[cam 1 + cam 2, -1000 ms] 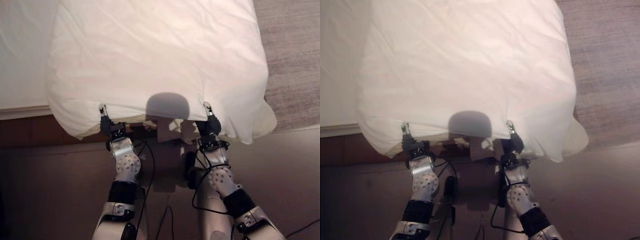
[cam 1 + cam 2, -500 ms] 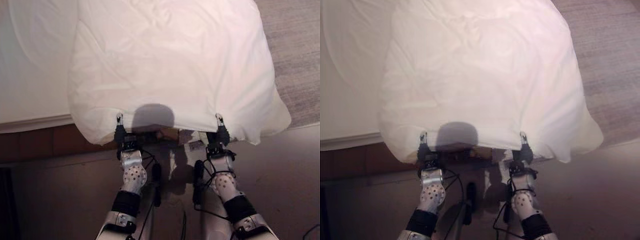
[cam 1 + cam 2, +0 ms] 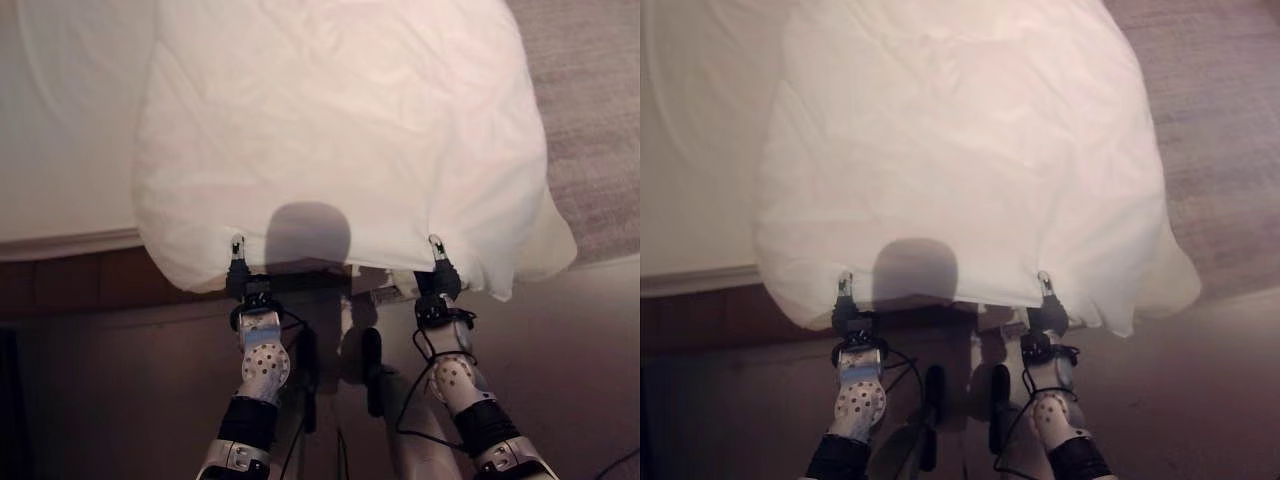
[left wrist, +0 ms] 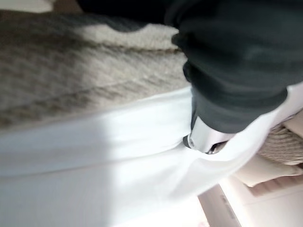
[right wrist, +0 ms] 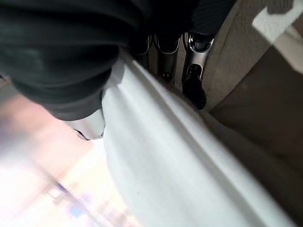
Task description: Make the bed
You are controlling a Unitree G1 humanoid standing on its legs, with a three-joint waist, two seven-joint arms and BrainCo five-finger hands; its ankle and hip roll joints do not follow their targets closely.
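L hand (image 3: pixel 240 268) is pinched on the near hem of the white duvet (image 3: pixel 340 130), thumb on top and fingers tucked under the cloth. Beyond and to its left lies the bare mattress sheet (image 3: pixel 60 120), w/ a dark wood bed base (image 3: pixel 70 282) just beside the wrist. The duvet spreads away from both hands, hem stretched between them. R hand (image 3: pixel 438 272) clamps the same hem, thumb over, fingers (image 5: pixel 194 90) curled beneath. Past it to the right a duvet corner droops over grey carpet (image 3: pixel 590 110).
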